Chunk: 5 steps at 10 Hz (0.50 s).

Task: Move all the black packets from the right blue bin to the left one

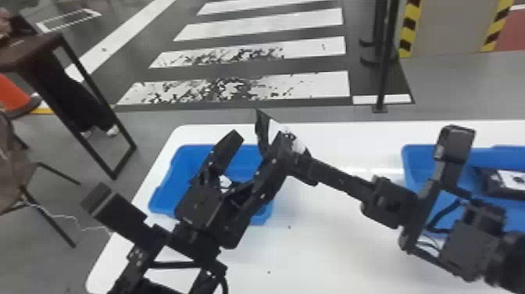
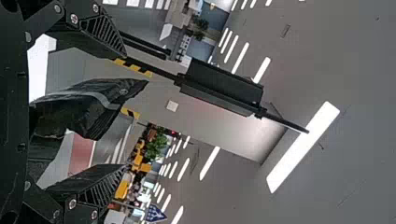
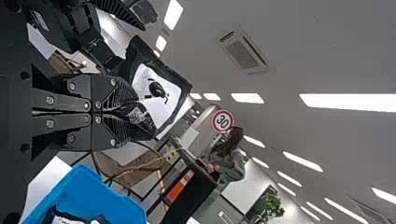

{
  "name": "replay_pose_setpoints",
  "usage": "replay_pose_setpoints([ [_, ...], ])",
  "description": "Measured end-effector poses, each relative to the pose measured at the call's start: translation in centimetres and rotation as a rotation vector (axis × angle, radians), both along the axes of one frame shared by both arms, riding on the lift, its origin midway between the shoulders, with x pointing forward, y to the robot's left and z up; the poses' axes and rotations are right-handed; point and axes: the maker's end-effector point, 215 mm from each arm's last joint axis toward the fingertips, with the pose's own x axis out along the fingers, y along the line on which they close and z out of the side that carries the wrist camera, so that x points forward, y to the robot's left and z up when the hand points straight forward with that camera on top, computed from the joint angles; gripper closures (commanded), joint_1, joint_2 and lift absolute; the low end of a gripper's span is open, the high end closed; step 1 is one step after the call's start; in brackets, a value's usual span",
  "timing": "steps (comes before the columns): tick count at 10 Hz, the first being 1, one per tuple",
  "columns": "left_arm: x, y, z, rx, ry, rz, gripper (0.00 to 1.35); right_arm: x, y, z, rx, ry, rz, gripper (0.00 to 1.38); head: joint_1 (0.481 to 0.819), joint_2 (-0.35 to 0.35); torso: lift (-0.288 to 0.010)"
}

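- Brown chair (image 1: pixel 13 168): left of your left gripper, off the table.
- Left blue bin (image 1: pixel 175 172): under your left gripper (image 1: pixel 256 140); packet (image 3: pixel 70 219) inside, white label up.
- Left gripper: fingers spread wide, above the bin. Left wrist view has a black packet (image 2: pixel 84 107) between the fingers; can't tell if it touches them or if it's the one your right gripper has.
- Pinched packet (image 1: pixel 279 131): just beyond your left gripper's right finger in the head view, sticking up and left out of your right gripper (image 1: pixel 302 168).
- Right gripper: pressed together on that packet's corner, white label showing in the right wrist view; right beside your left gripper.
- White table (image 1: pixel 332 250): below both grippers, holds both bins.
- Right blue bin (image 1: pixel 414 164): right of your right gripper, partly behind your right arm; dark packet (image 1: pixel 511 180) with white label lies in it.
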Motion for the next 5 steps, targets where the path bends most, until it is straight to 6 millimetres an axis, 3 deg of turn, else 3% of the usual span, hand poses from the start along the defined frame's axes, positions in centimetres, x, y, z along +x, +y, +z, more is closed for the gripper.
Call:
replay_pose_setpoints([
  [1,0.1,0.3,-0.3,0.02,-0.001,0.013,0.47,-0.7,0.8,-0.1,0.008,0.011,0.023,1.18,0.695,0.292,-0.14],
  [2,0.2,0.9,-0.7,0.031,0.005,0.027,0.88,-1.3,1.4,0.0,0.014,0.017,0.042,1.18,0.695,0.313,-0.14],
  [3,0.3,1.5,-1.1,0.035,0.014,0.043,1.15,-1.4,1.6,0.0,0.015,0.018,0.048,1.18,0.695,0.326,-0.14],
  [5,0.3,1.9,-2.3,0.057,0.057,0.06,1.21,-1.0,1.4,0.3,0.019,0.011,0.043,1.18,0.695,0.33,-0.14],
])
